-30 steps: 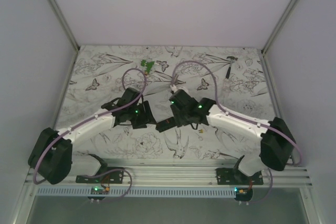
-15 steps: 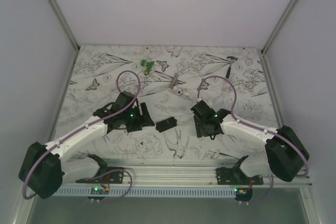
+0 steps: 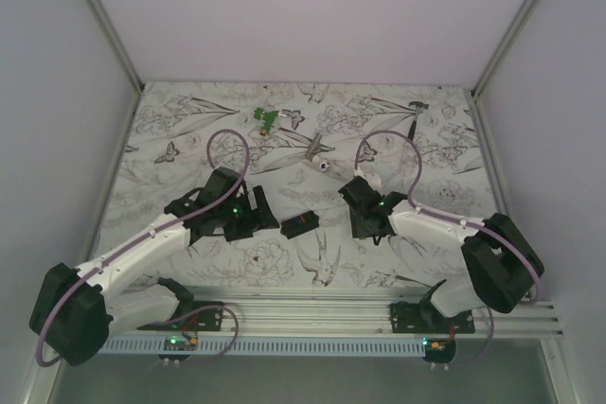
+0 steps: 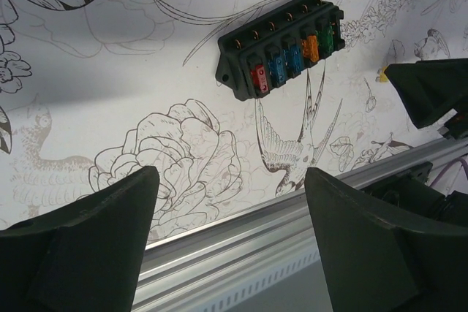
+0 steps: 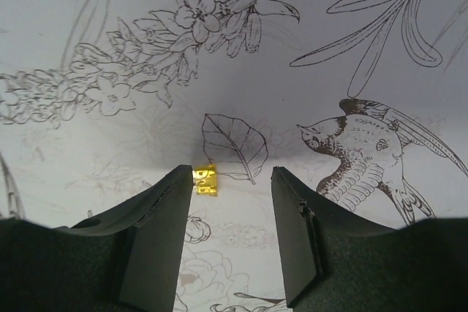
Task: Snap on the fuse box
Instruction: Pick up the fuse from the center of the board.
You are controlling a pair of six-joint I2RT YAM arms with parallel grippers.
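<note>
Tabletop [image 3: 170, 130] covered in a black-and-white print of flowers, birds and butterflies; plain pale walls [image 3: 303, 16] at left, right and far side; metal rail [image 3: 312, 314] along the near edge. Fuse box [image 3: 299, 225] flat on the tabletop near its middle, between the two arms and touching neither; row of red, blue, orange and green fuses on its face. Left gripper [image 3: 261, 214] just left of the fuse box, fingers [image 4: 80, 239] spread wide and empty. Right gripper [image 3: 365, 225] to its right, fingers [image 5: 150, 239] parted more narrowly, empty, a small yellow piece [image 5: 204, 179] beside one fingertip.
</note>
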